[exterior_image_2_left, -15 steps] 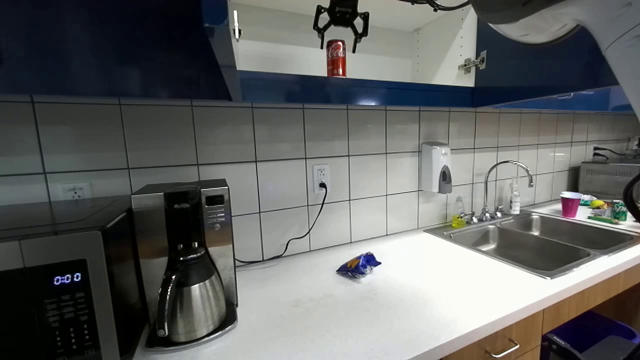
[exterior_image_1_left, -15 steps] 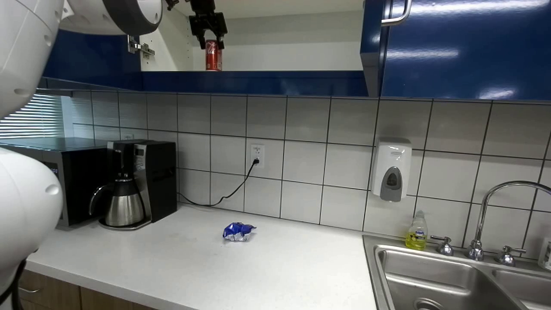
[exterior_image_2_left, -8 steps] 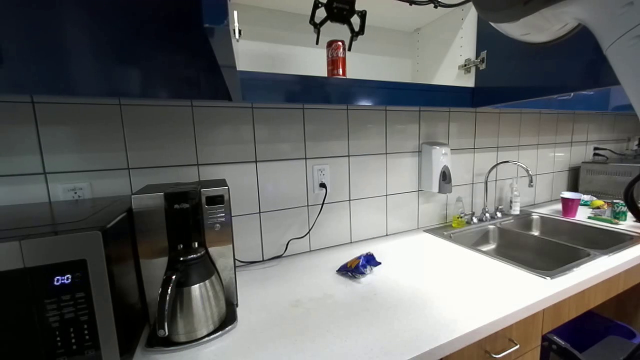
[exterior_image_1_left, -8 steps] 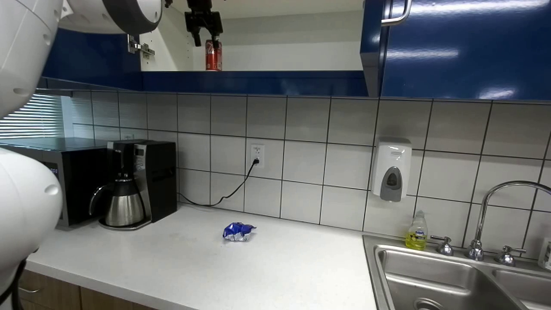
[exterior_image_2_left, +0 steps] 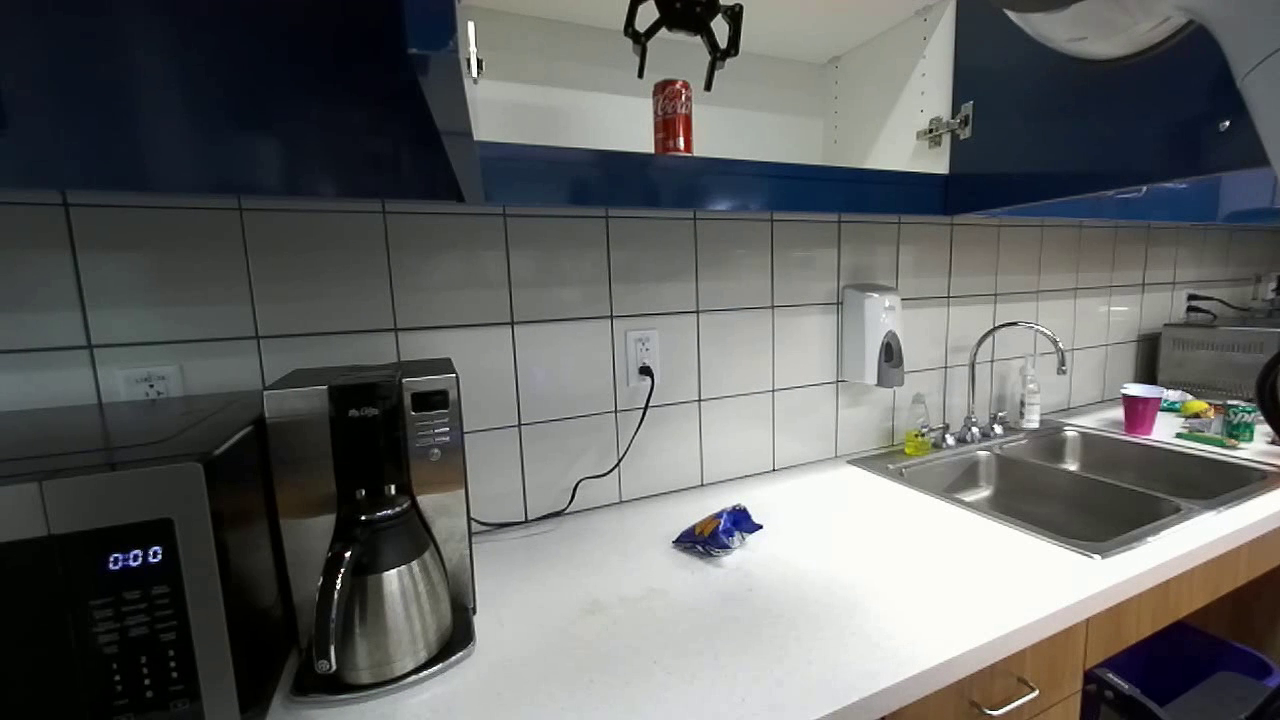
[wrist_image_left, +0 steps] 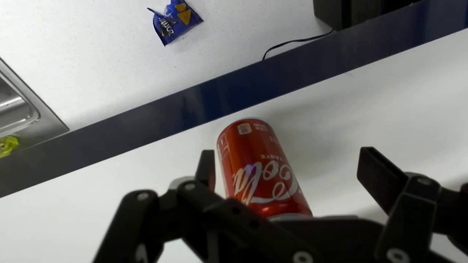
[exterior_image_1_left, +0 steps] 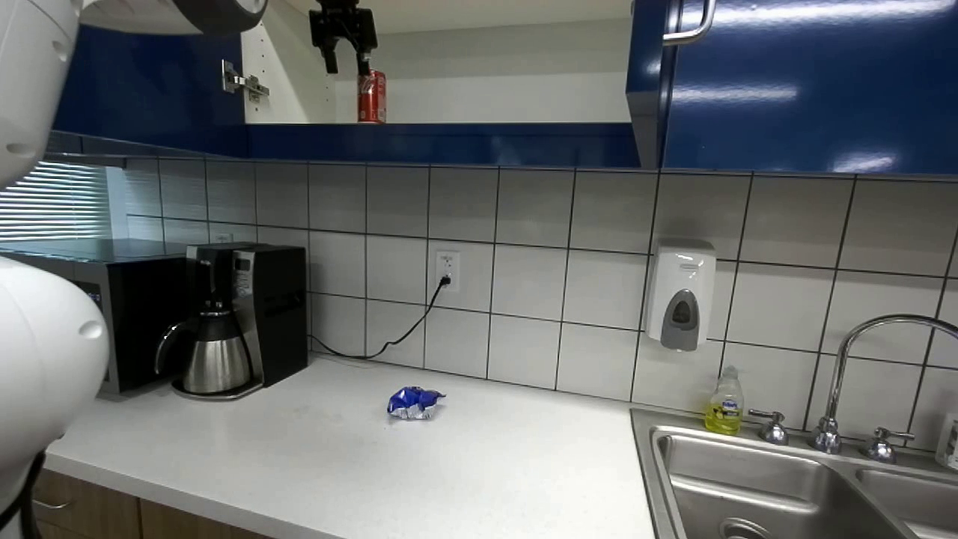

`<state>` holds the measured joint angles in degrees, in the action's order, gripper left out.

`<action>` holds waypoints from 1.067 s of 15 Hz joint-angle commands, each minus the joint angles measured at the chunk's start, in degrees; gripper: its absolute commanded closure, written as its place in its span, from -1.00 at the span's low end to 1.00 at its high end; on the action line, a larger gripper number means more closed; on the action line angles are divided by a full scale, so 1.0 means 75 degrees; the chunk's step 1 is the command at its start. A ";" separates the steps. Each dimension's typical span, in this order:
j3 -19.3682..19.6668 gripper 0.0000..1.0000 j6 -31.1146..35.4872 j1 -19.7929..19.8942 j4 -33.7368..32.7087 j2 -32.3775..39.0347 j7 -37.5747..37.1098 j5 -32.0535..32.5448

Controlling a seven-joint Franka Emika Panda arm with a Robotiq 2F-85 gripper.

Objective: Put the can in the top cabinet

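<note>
The red can (exterior_image_1_left: 372, 101) stands upright on the shelf of the open top cabinet (exterior_image_1_left: 441, 142), near its front edge. It also shows in an exterior view (exterior_image_2_left: 672, 118) and in the wrist view (wrist_image_left: 256, 164), where the gripper's linkage hides its top end. My gripper (exterior_image_1_left: 347, 69) is open and empty, above the can; it also shows in an exterior view (exterior_image_2_left: 675, 82). In the wrist view my gripper (wrist_image_left: 287, 157) has its fingers wide apart, with the can seen nearer the left finger (wrist_image_left: 206, 166) and not gripped. The cabinet's white shelf (wrist_image_left: 347, 117) lies beneath.
Open blue doors (exterior_image_1_left: 150, 97) flank the cabinet opening, with a metal hinge (exterior_image_1_left: 243, 81) at one side. Below are the white counter (exterior_image_1_left: 486, 464), a blue packet (exterior_image_1_left: 415, 403), a coffee maker (exterior_image_2_left: 435, 490), a microwave (exterior_image_2_left: 130, 580), a soap dispenser (exterior_image_1_left: 681, 296) and the sink (exterior_image_2_left: 1050, 490).
My open gripper has risen away from the can's top, drifting left in an exterior view. The arm has moved up too. The can stays standing in the same spot.
</note>
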<state>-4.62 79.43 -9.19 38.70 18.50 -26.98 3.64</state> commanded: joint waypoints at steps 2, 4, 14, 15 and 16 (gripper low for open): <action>-0.0050 -1.00 0.0215 0.0115 0.1530 -0.1320 0.0230 -0.0247; -0.0038 -1.00 0.0497 0.0147 0.2300 -0.1876 0.0365 -0.0455; 0.0187 -1.00 0.1266 0.0057 0.5949 -0.3859 0.1028 -0.1270; 0.0214 -1.00 0.1381 0.0047 0.6368 -0.4036 0.1134 -0.1347; 0.0247 -1.00 0.1551 0.0040 0.6785 -0.4212 0.1225 -0.1463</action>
<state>-3.59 86.77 -9.06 78.35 -6.93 -21.01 -4.73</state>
